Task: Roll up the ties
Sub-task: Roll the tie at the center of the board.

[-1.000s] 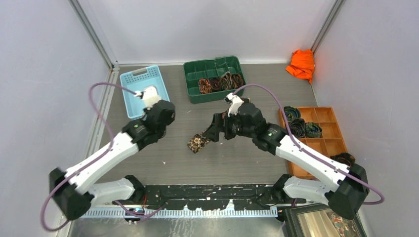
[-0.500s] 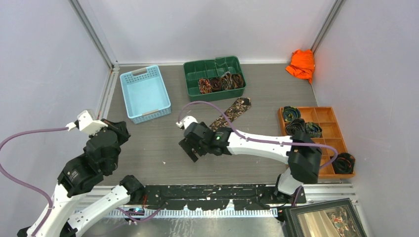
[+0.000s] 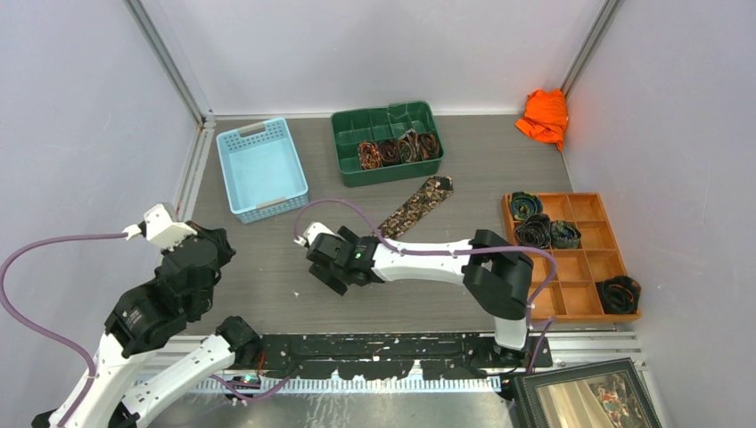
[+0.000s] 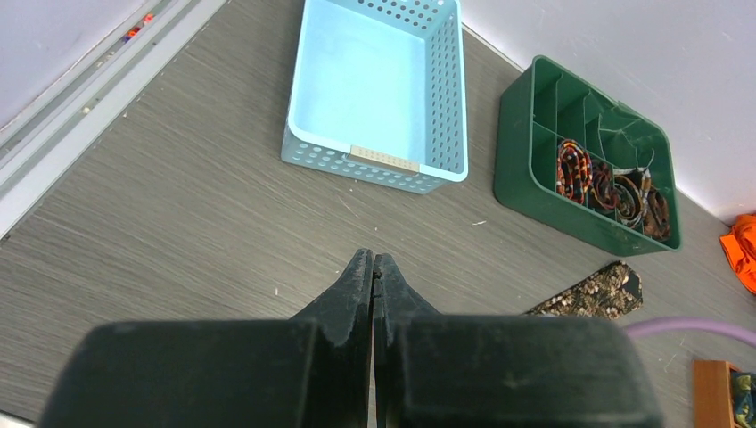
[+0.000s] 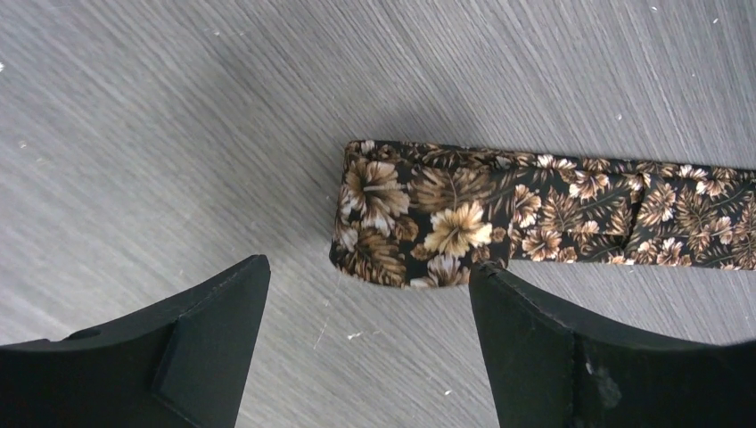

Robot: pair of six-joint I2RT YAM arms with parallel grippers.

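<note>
The right pincer (image 5: pixel 367 267) stands wide apart, low over the grey worktop (image 3: pixel 267 285), gripping nothing. In its wrist view the near, blunt end of a brown leaf-patterned tie (image 5: pixel 428 218) lies folded over onto the strip just ahead of the tips and between them. The rest of the strip runs off to the right. From above, that tie stretches diagonally up and right toward the green divided tray (image 3: pixel 388 175), which holds several coiled ties (image 3: pixel 397 149). More rolled ties (image 3: pixel 535 227) sit in the orange wooden organiser (image 3: pixel 593 209). The left pincer (image 4: pixel 373 267) is pressed shut on nothing, well apart from the tie, with the light blue basket (image 4: pixel 383 162) ahead of it.
</note>
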